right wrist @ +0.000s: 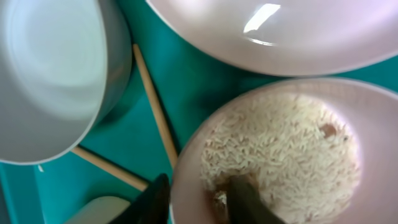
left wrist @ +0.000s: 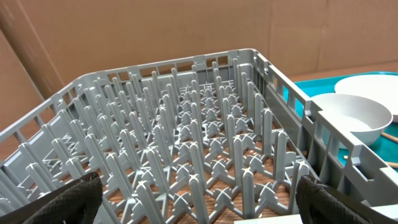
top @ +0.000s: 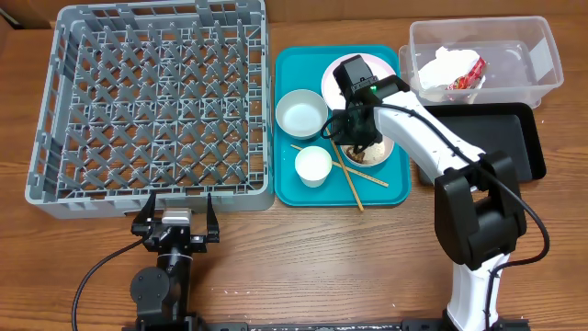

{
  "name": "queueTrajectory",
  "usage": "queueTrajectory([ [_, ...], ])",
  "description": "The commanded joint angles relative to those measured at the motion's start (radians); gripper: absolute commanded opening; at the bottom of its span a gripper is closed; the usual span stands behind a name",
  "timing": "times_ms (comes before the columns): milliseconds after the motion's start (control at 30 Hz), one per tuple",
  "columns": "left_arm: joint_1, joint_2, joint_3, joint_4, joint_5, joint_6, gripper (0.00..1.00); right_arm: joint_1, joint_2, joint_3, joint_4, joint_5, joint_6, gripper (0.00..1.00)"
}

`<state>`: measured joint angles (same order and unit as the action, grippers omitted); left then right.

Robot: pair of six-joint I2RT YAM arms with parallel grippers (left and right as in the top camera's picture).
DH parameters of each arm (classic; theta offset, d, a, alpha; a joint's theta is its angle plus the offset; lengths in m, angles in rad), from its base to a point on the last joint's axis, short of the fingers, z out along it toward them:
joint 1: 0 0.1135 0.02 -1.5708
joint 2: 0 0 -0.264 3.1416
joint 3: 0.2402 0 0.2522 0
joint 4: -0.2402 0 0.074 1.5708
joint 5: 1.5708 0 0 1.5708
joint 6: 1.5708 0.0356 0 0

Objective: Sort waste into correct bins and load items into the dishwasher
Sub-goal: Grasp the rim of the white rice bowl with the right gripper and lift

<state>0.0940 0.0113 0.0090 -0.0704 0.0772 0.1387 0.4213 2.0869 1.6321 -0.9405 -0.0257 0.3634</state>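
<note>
My right gripper is over the teal tray, closing on the rim of the rice bowl. In the right wrist view one finger is outside the rim and one is inside, in the rice; the gripper is near a small brown lump. The white plate, pale-inside bowl, cup and chopsticks lie on the tray. The napkin and red wrapper are in the clear tub. My left gripper is open and empty before the grey dish rack.
The black tray lies right of the teal tray, below the clear tub. The left wrist view shows the rack's pegs and the bowl beyond its right wall. Bare wooden table runs along the front edge.
</note>
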Motion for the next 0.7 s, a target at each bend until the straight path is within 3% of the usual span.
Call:
queueTrajectory([
  [0,0.010,-0.006,-0.004,-0.001,0.001,0.018,1.00,0.005,0.001,-0.005,0.010,0.035,-0.030,0.29],
  [200,0.010,-0.006,-0.004,-0.001,0.001,0.018,1.00,0.005,0.002,-0.018,0.013,0.025,-0.058,0.27],
  [367,0.010,-0.006,-0.004,-0.001,0.001,0.018,1.00,0.005,0.002,-0.045,0.024,0.024,-0.054,0.15],
  [600,0.010,-0.006,-0.004,-0.001,0.001,0.018,1.00,0.005,0.002,-0.060,0.031,0.021,-0.053,0.15],
  [667,0.010,-0.006,-0.004,-0.001,0.001,0.018,1.00,0.005,0.002,-0.060,0.032,0.021,-0.053,0.21],
])
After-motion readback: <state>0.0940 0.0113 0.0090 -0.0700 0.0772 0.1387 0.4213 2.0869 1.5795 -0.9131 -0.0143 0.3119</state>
